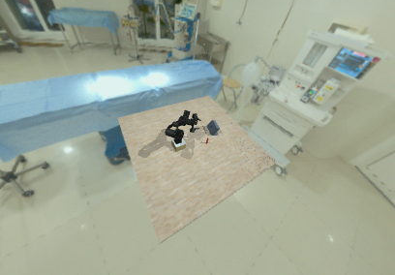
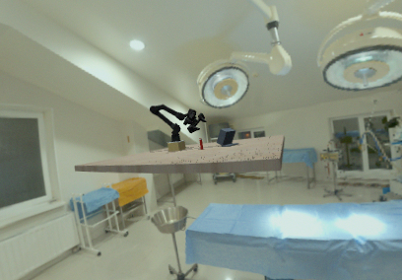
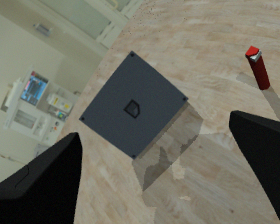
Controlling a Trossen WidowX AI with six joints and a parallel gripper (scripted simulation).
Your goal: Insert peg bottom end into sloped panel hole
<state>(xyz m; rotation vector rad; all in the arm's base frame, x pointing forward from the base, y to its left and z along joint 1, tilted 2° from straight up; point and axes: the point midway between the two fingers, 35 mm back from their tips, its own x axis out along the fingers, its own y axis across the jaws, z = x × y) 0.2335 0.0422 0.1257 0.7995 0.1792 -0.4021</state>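
Observation:
A red peg (image 1: 207,140) (image 2: 201,145) (image 3: 259,72) stands upright on the table. Its top has a cut side and a small silver-grey patch, seen in the wrist view. The dark blue-grey sloped panel (image 1: 212,127) (image 2: 226,136) (image 3: 156,95) has one dark hole (image 3: 133,109) in the middle of its face. The hole is angular, with several flat sides. My gripper (image 1: 197,124) (image 2: 201,124) (image 3: 159,129) is open and empty, raised above the table. In the wrist view the panel lies beyond and between the fingers, and the peg lies beyond the right finger. The peg's bottom outline is visible.
The wooden table top (image 1: 194,192) (image 2: 148,163) (image 3: 211,30) carries the arm's base block (image 1: 178,145) (image 2: 176,146), with the peg and panel in front of it. The panel stands farther out than the peg. Hospital furniture stands around the table.

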